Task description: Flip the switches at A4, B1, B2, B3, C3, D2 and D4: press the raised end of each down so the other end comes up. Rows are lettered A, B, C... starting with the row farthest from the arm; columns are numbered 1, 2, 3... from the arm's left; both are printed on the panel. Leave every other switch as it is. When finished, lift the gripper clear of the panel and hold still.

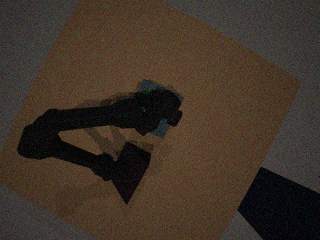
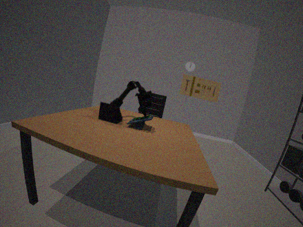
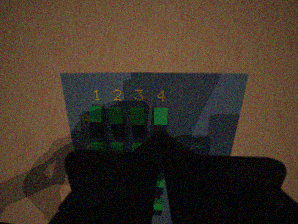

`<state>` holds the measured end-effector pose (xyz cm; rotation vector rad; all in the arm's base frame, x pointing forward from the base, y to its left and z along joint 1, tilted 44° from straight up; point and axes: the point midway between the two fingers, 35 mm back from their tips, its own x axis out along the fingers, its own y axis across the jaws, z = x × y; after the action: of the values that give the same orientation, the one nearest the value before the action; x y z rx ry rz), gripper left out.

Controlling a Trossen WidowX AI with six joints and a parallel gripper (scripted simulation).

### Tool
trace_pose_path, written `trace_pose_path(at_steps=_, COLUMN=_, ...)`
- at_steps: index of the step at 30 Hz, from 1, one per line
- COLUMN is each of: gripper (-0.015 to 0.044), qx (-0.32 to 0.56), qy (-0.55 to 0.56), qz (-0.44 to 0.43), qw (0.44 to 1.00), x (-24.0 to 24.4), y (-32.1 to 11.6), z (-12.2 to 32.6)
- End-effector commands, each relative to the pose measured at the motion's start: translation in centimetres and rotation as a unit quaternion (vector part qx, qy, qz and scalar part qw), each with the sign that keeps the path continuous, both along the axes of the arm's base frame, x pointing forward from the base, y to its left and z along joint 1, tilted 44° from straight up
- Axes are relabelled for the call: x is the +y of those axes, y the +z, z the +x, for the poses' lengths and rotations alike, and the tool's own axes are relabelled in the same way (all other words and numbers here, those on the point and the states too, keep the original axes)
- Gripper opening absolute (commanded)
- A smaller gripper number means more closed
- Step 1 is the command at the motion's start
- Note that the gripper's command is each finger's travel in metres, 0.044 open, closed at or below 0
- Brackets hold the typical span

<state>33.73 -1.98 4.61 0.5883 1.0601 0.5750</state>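
The end effector (image 1: pixel 176 118) (image 2: pixel 144 115) (image 3: pixel 160 135) is closed narrow with nothing in it, its tips low over column 4 of the panel, beside the A4 switch (image 3: pixel 161 116). The view is dark, so whether they touch it I cannot tell. The switch panel (image 1: pixel 160 130) (image 2: pixel 136 124) (image 3: pixel 232 82) sits on the desk (image 1: pixel 225 109) (image 2: pixel 138 151), tilted. Its rockers are probably light and stiff, with a small snap, so no grasp is needed: press the raised end straight down with the closed tips, gently, because smooth plastic may slip and the neighbours are close.
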Motion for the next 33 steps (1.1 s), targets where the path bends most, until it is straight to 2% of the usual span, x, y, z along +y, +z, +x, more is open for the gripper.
trace_pose_path(at_steps=1, gripper=0.0, qx=0.001, qy=-0.002, qz=0.002, qw=1.0, x=0.03, y=-0.02, z=0.01)
trace_pose_path(at_steps=33, gripper=0.0, qx=0.001, qy=-0.002, qz=0.002, qw=1.0, x=0.28, y=-0.24, z=0.14)
